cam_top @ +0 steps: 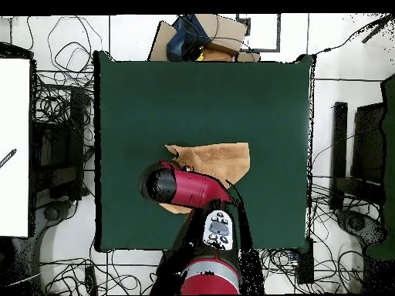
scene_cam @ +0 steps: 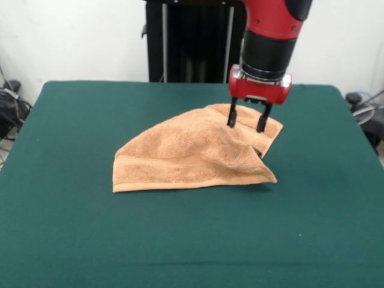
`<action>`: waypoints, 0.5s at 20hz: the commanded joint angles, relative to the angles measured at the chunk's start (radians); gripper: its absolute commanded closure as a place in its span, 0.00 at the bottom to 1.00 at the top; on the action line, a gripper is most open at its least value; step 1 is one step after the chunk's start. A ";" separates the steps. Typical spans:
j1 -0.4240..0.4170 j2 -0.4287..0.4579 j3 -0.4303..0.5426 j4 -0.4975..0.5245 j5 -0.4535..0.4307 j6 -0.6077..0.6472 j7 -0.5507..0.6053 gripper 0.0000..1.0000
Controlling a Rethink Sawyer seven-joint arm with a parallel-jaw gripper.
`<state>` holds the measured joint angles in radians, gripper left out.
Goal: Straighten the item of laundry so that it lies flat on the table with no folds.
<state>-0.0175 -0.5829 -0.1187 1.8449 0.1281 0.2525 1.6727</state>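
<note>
Lying folded on green table (scene_cam: 72,228): towel (scene_cam: 186,156).

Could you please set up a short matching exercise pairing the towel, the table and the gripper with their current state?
Things:
1. towel
2. table
3. gripper

States:
A. open, fingers pointing down over the towel's far corner
B. dark green, bearing the cloth
C. orange-tan, folded over on itself, not flat

Pairs: 1-C, 2-B, 3-A
</note>
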 commanded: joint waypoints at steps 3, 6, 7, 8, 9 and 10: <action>-0.017 0.057 0.052 0.006 0.032 -0.012 0.199 0.00; -0.009 0.049 0.042 0.004 0.036 0.001 0.204 0.00; -0.010 0.049 0.041 0.003 0.036 0.003 0.205 0.00; -0.011 0.051 0.041 0.005 0.035 -0.004 0.205 0.00; -0.013 0.052 0.040 0.006 0.035 -0.006 0.206 0.00; -0.017 0.053 0.041 0.006 0.035 -0.007 0.205 0.00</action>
<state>-0.0195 -0.5587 -0.1187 1.8449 0.1281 0.2525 1.6727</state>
